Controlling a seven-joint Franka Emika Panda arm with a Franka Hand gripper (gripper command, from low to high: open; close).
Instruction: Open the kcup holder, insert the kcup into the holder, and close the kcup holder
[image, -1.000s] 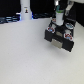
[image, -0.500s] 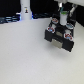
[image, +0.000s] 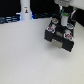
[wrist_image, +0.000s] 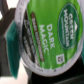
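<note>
Kcup (wrist_image: 47, 31) fills the wrist view, green "Dark Magic" lid facing the camera, pinched in the claw (wrist_image: 20, 42); teal pad presses its side, likely so the pod drops base-first into a slot. Kcup holder (image: 61, 36) sits on the white surface (image: 25, 55) at the exterior view's right, far side, with pods of other colours showing in it. Arm hangs steeply downward directly above the holder, claw low over it. Insertion apparently under way, not finished.
</note>
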